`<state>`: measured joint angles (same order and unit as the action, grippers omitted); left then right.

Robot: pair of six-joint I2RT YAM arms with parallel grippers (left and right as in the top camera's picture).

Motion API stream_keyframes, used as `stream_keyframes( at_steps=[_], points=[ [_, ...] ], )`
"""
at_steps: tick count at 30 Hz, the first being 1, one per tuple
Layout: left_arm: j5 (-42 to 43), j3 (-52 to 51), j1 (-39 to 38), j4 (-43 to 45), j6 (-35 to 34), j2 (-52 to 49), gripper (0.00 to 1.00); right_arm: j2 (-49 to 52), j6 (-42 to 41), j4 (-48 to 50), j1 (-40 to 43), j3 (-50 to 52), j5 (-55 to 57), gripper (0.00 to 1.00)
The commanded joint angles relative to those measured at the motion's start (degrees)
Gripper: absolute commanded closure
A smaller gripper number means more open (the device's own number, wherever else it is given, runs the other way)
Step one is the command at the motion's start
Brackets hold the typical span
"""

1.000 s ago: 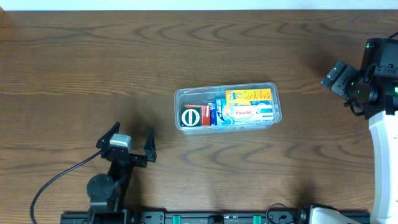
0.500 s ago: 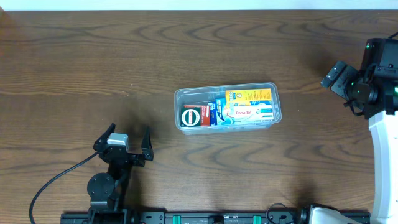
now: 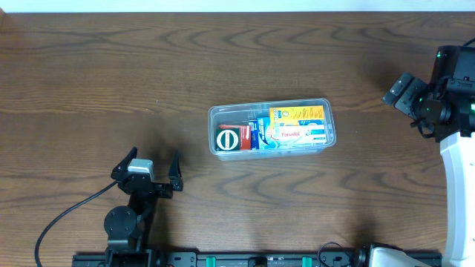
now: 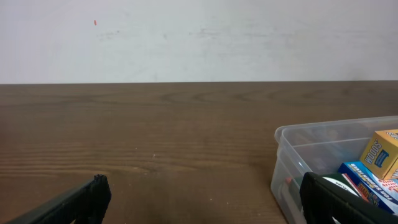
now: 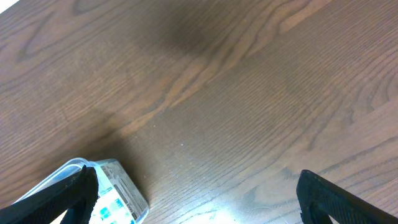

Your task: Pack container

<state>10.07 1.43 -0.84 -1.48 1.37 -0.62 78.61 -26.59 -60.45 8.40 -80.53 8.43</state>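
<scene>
Container (image 3: 212, 132): filled with boxes (image 3: 297, 127), on counter (image 3: 89, 74).
Left claw (image 3: 148, 167): spread open, nothing held.
Right claw (image 5: 196, 182): spread open, nothing held.
Risk: container could be knocked askew if approached low.

Your left arm (image 3: 125, 219) lay folded low at the near left of the overhead view, wrist held level. Its left gripper (image 3: 154, 159) pointed forward, the two fingers (image 4: 81, 202) spread wide with nothing between them. Your right arm (image 3: 456, 163) stood raised at the far right, wrist tipped downward. The right gripper (image 5: 196, 182) likewise had its jaws parted wide and gripped nothing.
</scene>
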Motion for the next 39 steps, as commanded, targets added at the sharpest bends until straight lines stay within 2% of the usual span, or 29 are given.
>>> stream_keyframes(
  at_steps=[1,13,20,24,28,33,39],
  points=[
    [-0.28,-1.2,0.13,-1.7,0.55,0.37,0.02,0.04,-0.79,-0.07,0.22,-0.24,0.37,0.01],
    [-0.28,-1.2,0.13,-1.7,0.55,0.37,0.02,-1.79,-0.79,-0.07,-0.87,-0.24,0.37,0.01],
    [-0.28,-1.2,0.13,-1.7,0.55,0.37,0.02,-13.31,-0.79,-0.07,-8.7,-0.22,0.39,0.01],
    [-0.28,-1.2,0.13,-1.68,0.55,0.37,0.02,-21.46,3.56,1.2,-13.07,1.81,2.08,0.01],
    [-0.28,-1.2,0.13,-1.7,0.55,0.35,0.02,-30.73,9.09,12.15,-13.27,10.78,-2.84,0.01],
    [-0.28,-1.2,0.13,-1.68,0.55,0.35,0.02,-42.8,20.26,33.4,-13.2,28.87,-14.69,0.01],
    [-0.28,-1.2,0.13,-1.7,0.55,0.35,0.02,-54.93,22.25,52.02,-13.18,49.03,-19.06,0.01]
  ],
)
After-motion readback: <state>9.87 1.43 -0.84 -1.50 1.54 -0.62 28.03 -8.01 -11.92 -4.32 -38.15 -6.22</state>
